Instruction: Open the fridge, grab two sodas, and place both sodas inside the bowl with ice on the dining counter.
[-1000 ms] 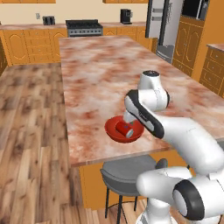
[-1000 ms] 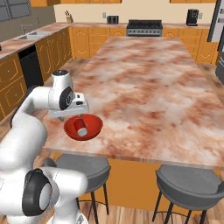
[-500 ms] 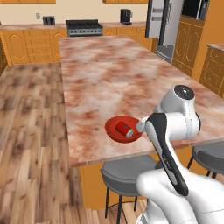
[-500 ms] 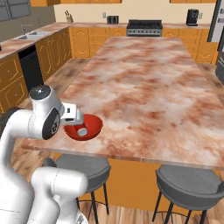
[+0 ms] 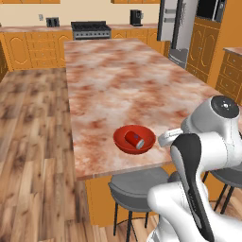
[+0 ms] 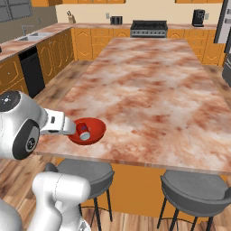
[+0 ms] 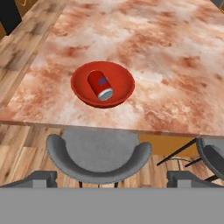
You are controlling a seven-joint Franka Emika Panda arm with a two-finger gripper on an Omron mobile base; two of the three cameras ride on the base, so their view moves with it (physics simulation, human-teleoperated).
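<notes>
right now the arm is folded back off the near edge of the dining counter [image 5: 118, 85], its gripper [image 7: 111, 177] drawn away from the bowl [image 5: 124, 140] with jaws spread wide and nothing between them. inside the bowl, which sits on the counter near that edge above a grey stool [image 7: 98, 159], the red can [image 7: 99, 85] lies tipped on its side. beyond the counter's far end the fridge [image 5: 177, 23] is cut off at the frame's top, and the white arm covers the counter edge beside the bowl.
</notes>
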